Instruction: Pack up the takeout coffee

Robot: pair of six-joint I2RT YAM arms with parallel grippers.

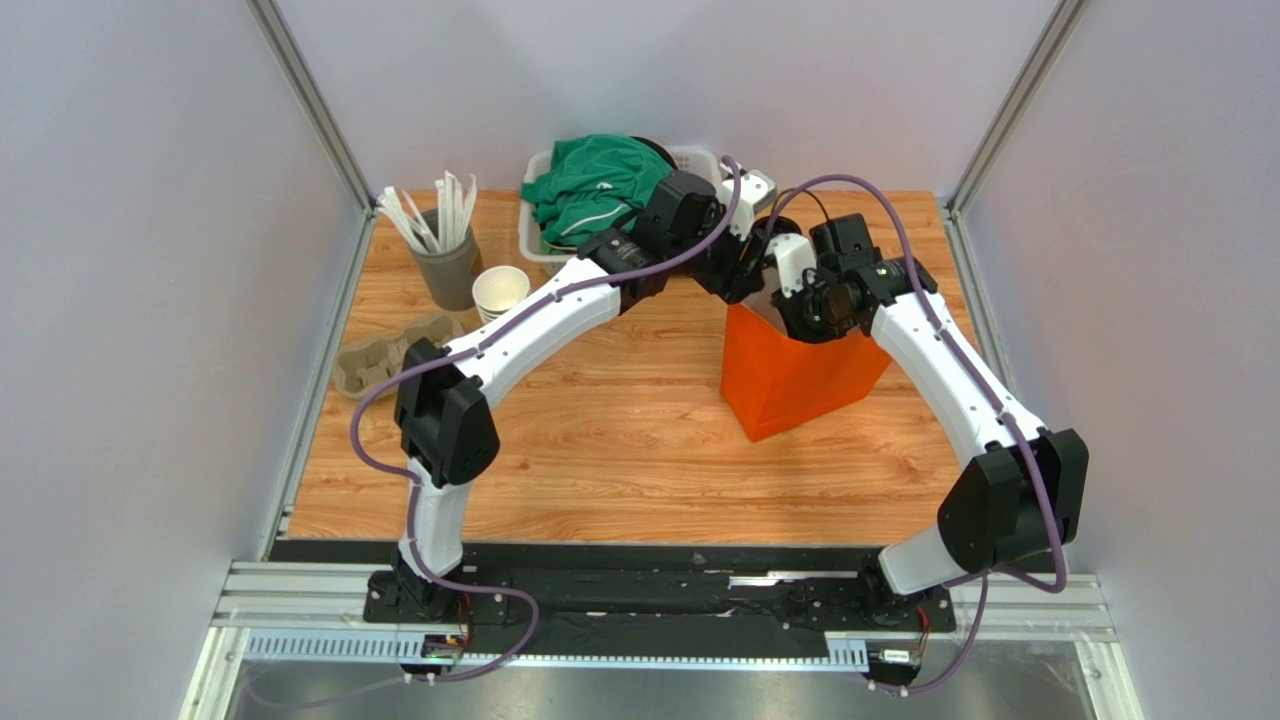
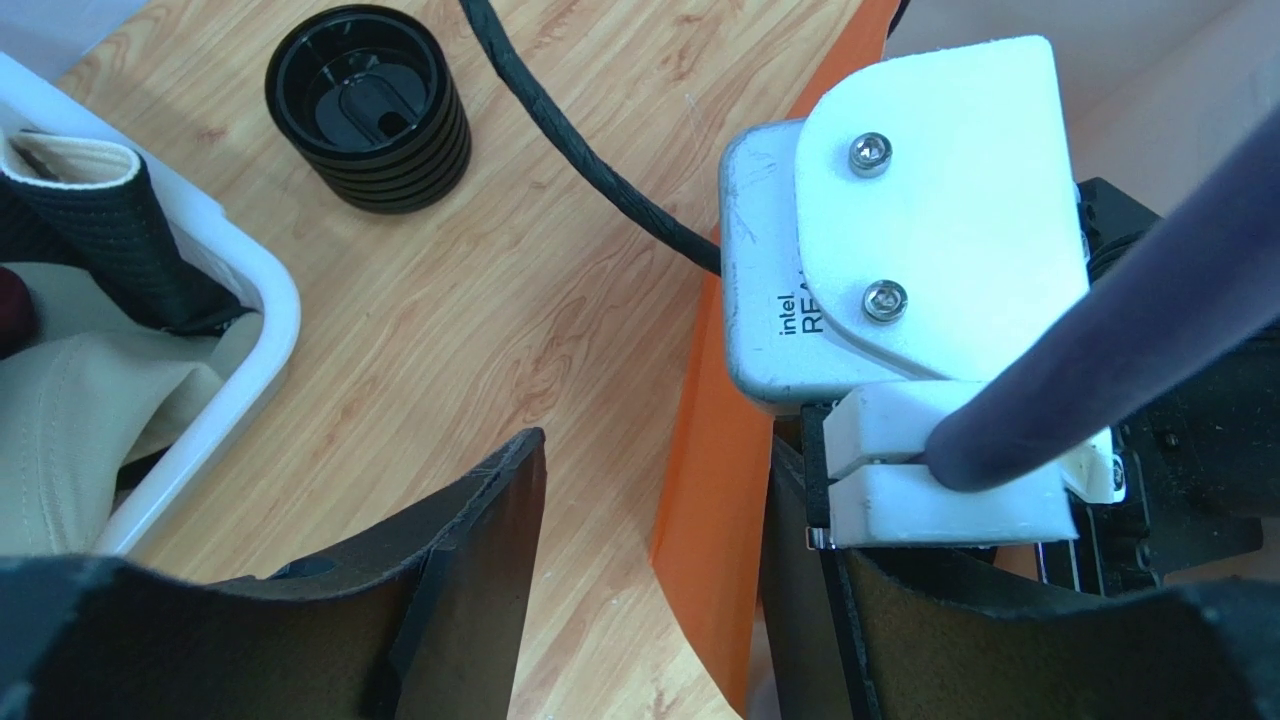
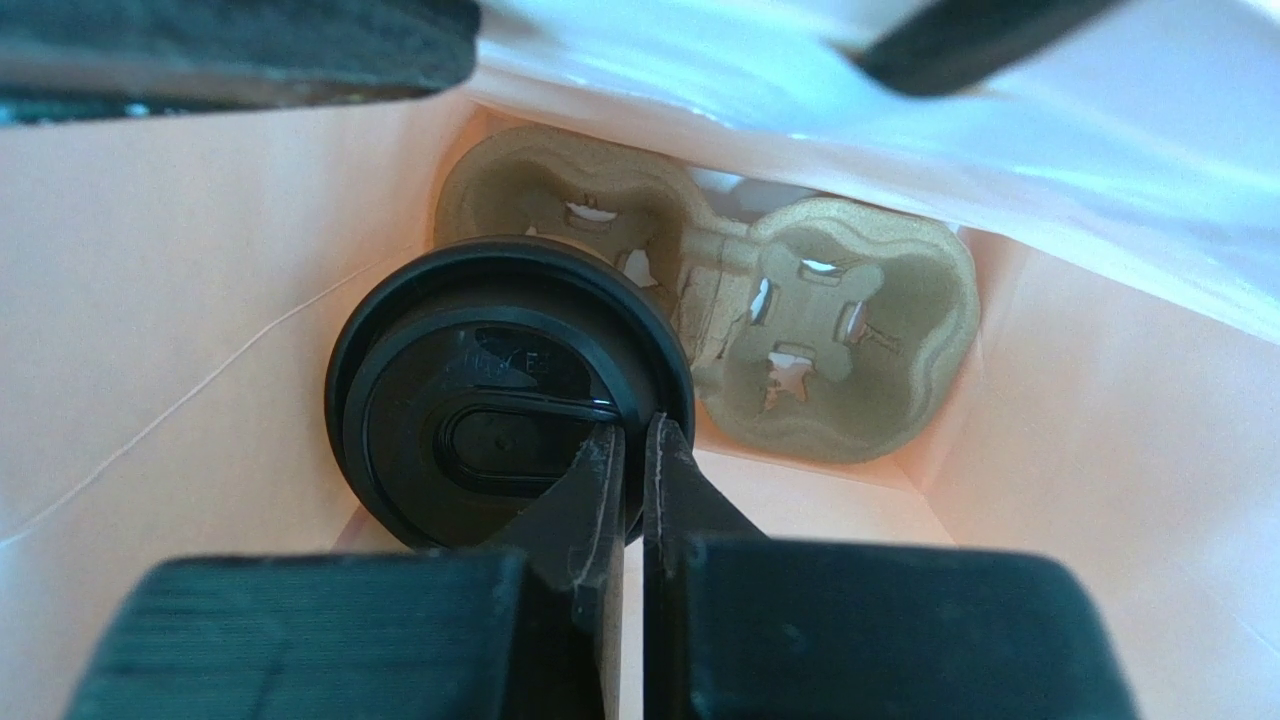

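Observation:
The takeout coffee (image 3: pixel 496 405), seen from above as a round black lid, is inside the orange paper bag (image 1: pixel 789 375) beside a moulded pulp cup carrier (image 3: pixel 842 330) on the bag floor. My right gripper (image 3: pixel 634 450) reaches down into the bag and is shut on the lid's rim; it also shows in the top view (image 1: pixel 792 305). My left gripper (image 2: pixel 657 450) is open at the bag's top edge, with the orange bag wall (image 2: pixel 721 495) between its jaws and not clamped. In the top view it (image 1: pixel 736 258) sits at the bag's far left corner.
A stack of black lids (image 2: pixel 368 105) stands behind the bag. A white basket (image 1: pixel 534 225) with green cloth is at the back. A grey holder with stirrers (image 1: pixel 443 255), lidless paper cups (image 1: pixel 501 290) and a second pulp carrier (image 1: pixel 383 357) are at the left.

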